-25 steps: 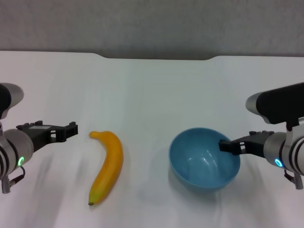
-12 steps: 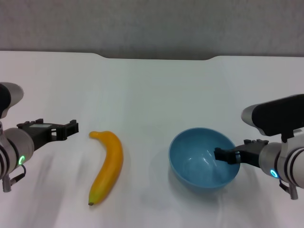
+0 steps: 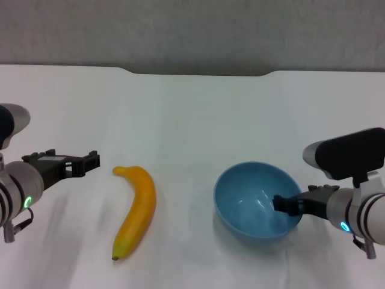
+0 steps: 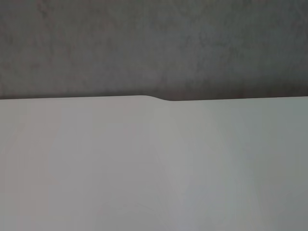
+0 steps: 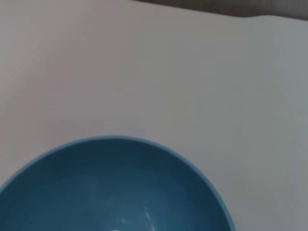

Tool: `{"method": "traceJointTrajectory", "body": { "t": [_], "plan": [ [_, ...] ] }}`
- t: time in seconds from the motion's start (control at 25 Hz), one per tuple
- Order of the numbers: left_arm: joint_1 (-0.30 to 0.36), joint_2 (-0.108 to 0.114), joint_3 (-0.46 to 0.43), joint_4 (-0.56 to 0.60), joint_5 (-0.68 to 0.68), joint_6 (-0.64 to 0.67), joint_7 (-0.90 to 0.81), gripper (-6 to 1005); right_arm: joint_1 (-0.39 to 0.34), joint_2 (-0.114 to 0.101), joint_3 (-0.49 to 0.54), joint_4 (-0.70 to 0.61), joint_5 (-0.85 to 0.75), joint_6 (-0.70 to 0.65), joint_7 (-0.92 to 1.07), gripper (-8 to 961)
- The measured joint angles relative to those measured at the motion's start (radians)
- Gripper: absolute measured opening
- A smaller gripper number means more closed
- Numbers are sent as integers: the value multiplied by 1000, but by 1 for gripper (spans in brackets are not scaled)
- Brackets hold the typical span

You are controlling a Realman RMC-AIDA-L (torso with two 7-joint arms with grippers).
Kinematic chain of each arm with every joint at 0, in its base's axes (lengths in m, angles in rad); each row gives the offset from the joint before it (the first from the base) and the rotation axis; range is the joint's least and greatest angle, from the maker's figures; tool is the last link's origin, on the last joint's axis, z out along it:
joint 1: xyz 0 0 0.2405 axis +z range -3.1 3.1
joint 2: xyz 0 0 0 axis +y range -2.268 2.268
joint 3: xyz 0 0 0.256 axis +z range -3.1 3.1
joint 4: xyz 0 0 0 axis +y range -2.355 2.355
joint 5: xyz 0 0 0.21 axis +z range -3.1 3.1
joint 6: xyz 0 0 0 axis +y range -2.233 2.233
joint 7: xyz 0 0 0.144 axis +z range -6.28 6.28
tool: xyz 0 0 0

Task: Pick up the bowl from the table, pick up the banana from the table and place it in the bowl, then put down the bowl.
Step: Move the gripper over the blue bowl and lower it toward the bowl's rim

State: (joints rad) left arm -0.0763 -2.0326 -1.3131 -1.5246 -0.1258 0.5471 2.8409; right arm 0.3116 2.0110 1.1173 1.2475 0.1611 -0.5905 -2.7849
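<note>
Bowl sits on counter, right side; right pincer is positioned over its near-right rim, open and empty. Banana lies nearer left pincer, lengthwise front-to-back.

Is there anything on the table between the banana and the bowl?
No. In the head view, only bare white table lies between the banana and the bowl; they sit apart, untouched by each other.
</note>
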Motion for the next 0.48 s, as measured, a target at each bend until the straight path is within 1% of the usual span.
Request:
{"method": "traceJointTrajectory", "body": {
  "t": [0.08,0.2,0.4,0.48],
  "plan": [
    [0,0,0,0,0,0,0,892,11,0,-9,-18,1,0,7,891],
    [0,0,0,0,0,0,0,892,25,0,-17,-33,11,0,11,837],
    [1,0,0,0,0,0,0,892,32,-1,-34,-39,21,22,6,715],
    [3,0,-1,-1,0,0,0,892,30,-3,-49,-39,17,38,-6,634]
  ]
}}
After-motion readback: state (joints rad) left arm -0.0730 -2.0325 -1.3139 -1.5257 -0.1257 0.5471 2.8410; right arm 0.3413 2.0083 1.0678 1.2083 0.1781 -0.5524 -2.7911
